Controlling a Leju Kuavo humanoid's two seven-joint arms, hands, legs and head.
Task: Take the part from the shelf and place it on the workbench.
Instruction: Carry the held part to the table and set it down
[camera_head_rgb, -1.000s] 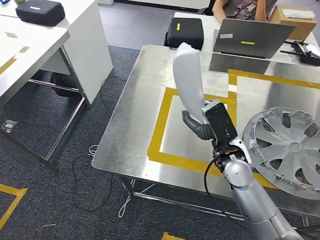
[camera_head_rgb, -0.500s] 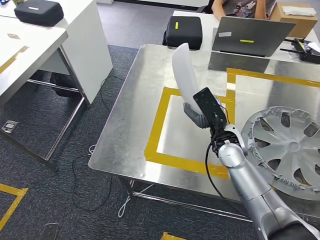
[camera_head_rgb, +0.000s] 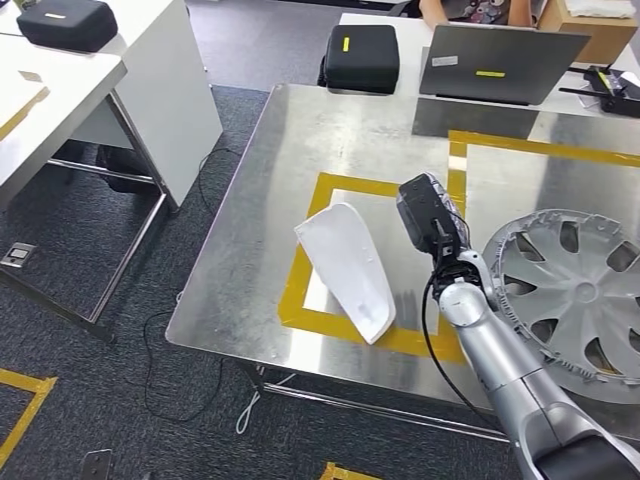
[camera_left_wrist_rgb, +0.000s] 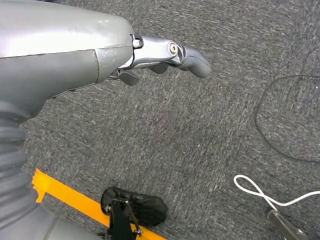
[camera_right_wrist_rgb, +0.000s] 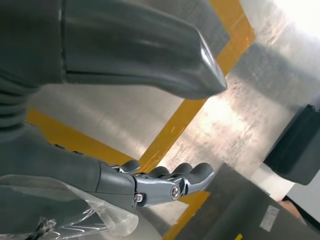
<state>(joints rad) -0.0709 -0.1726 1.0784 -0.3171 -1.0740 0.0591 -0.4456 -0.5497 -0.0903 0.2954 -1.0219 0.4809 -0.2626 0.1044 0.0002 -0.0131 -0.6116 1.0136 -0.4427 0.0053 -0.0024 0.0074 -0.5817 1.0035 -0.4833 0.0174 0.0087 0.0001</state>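
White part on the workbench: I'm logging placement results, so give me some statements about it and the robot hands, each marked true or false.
1. The white part lies on the metal workbench. True.
2. The right robot hand grips the white part. False: it is beside the part and holds nothing, its fingers apart over the bench.
3. The part lies fully inside the yellow tape square. False: it overlaps the tape at the near edge.
4. A silver wheel cover lies on the bench, on the far side of the right arm from the part. True.
5. The left robot hand rests on the workbench. False: it hangs over grey carpet, holding nothing.
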